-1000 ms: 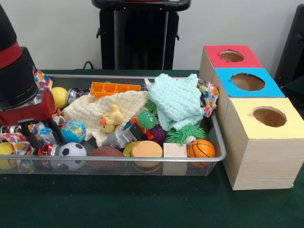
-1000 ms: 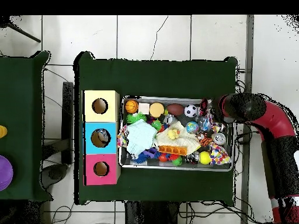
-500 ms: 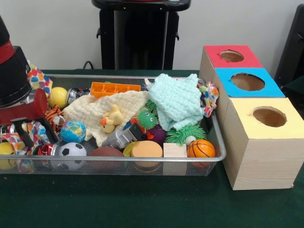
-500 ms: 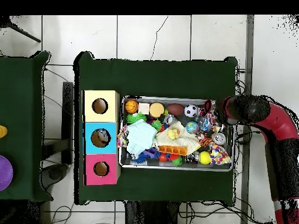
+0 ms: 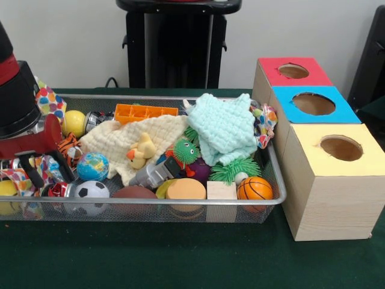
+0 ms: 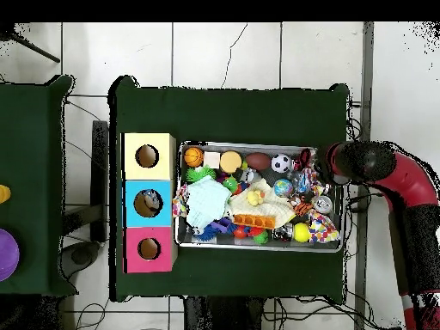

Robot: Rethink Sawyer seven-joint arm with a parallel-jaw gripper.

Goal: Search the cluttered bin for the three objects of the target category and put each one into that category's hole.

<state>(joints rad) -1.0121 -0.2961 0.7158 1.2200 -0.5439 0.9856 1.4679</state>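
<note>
The silver wire-mesh bin (image 5: 150,208) is full of toys and also shows in the overhead view (image 6: 258,144). My gripper (image 5: 45,170) hangs low over the bin's left end in the front view, and at its right end in the overhead view (image 6: 311,166). It is open, with its black fingers (image 5: 29,173) down among colourful patterned items, beside a soccer ball (image 5: 91,191) and a globe ball (image 5: 93,166). The red-topped box's round hole (image 5: 293,71) is at the far right and appears empty. It also shows in the overhead view (image 6: 149,249).
The blue-topped box (image 5: 313,103) and the yellow-topped box (image 5: 341,147) stand in front of the red one. The bin also holds a cream cloth (image 5: 135,139), a mint knitted cloth (image 5: 225,129), an orange tray (image 5: 144,112), a basketball (image 5: 254,188) and a yellow ball (image 5: 74,122).
The gripper has shifted a little toward the bin's end, away from the globe ball, and then held still. The toys have not visibly moved.
</note>
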